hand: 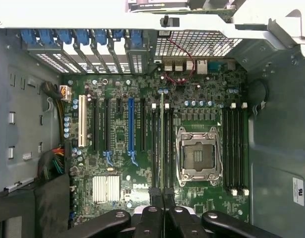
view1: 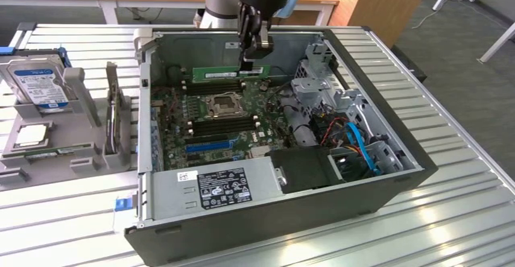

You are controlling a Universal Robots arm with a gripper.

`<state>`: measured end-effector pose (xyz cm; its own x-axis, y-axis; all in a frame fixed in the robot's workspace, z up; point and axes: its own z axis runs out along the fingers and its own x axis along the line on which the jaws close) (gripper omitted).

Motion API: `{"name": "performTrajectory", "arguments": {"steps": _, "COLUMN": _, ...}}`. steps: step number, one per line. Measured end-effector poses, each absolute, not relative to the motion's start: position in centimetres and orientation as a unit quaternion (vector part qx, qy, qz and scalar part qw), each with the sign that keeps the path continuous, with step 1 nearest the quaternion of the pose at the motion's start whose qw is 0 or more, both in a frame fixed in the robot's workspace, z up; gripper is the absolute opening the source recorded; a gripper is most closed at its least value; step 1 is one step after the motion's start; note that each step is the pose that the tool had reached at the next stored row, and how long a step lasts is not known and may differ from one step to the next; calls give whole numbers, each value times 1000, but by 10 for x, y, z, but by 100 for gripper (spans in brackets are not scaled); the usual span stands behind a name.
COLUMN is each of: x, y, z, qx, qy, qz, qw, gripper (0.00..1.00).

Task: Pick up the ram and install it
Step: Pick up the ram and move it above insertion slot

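Nearest, low in the exterior view: grey metal power supply box with a black label [view1: 217,185], set against the near wall of the open dark computer case [view1: 281,243]. Beyond, mid-frame: green motherboard [view1: 213,119] with square silver processor socket [view1: 223,104]. Farther, upper middle of frame: black two-finger gripper [view1: 251,68], jaws narrow, clamped on the long thin green ram stick [view1: 217,73]. Hangs level, edge down, just over the black memory slots [view1: 211,87] beyond the socket. Cannot tell whether touching them.

Green ram [view1: 217,72], level, edge-down over motherboard [view1: 199,135]
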<state>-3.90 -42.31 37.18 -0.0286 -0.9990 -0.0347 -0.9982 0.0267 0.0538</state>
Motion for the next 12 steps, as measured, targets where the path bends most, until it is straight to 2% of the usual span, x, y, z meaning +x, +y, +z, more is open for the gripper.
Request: {"name": "performTrajectory", "arguments": {"steps": 12, "x": -38, "y": -423, "z": 361, "qx": 697, "qy": -716, "qz": -35, "qw": 3, "gripper": 12}}
